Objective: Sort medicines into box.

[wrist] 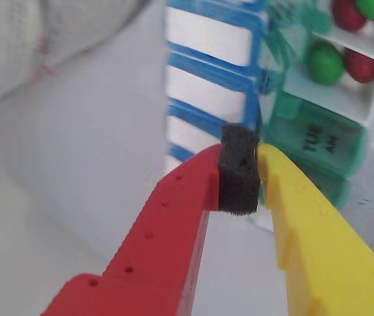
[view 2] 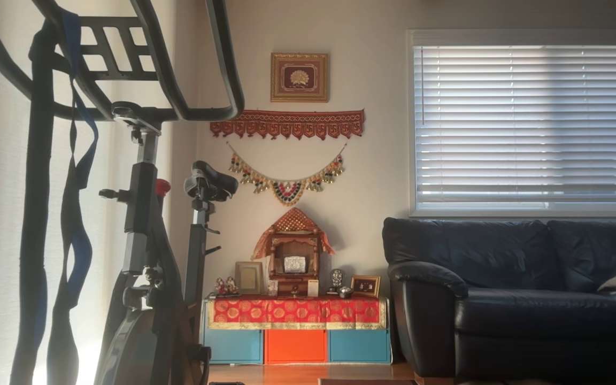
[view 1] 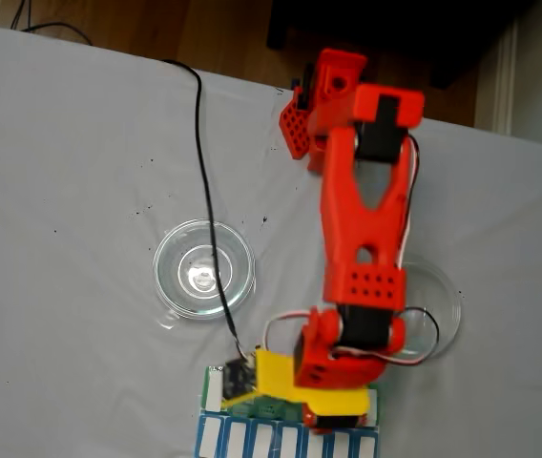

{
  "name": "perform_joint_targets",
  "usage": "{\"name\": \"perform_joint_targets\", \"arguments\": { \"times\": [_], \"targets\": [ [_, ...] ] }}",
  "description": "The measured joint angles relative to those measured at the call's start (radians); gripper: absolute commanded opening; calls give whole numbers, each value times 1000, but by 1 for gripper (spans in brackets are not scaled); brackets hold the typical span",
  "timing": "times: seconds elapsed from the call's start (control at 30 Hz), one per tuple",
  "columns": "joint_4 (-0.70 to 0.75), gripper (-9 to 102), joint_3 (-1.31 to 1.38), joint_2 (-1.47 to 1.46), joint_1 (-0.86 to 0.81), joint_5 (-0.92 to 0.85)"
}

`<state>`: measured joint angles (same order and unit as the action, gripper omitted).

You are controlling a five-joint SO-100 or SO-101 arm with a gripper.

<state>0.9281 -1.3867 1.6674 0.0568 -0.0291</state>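
Red-and-yellow two-finger gripper (wrist: 240,172) pressed together on black foam pad, nothing pinched; long green translucent pill organizer (wrist: 319,141) just right, pills (wrist: 324,63) farther right.

Soft blurry wrist view, evenly lit fixed view, dim backlit room beside bright window blinds (view 2: 530,123).

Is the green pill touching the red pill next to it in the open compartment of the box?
Cannot tell. In the wrist view the green pill and red pill sit side by side in the box; blur hides any gap.
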Motion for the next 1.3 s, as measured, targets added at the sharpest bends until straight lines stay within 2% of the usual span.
{"name": "perform_joint_targets", "arguments": {
  "times": [0.17,0.33,0.7,1.03,1.3],
  "targets": [
    [-74,1,-18,63,-32,35],
    [-86,1,-18,60,-32,-43],
    [87,1,21,-86,12,-202],
    [281,1,161,-167,18,-252],
    [301,1,210,-236,18,-252]
  ]
}}
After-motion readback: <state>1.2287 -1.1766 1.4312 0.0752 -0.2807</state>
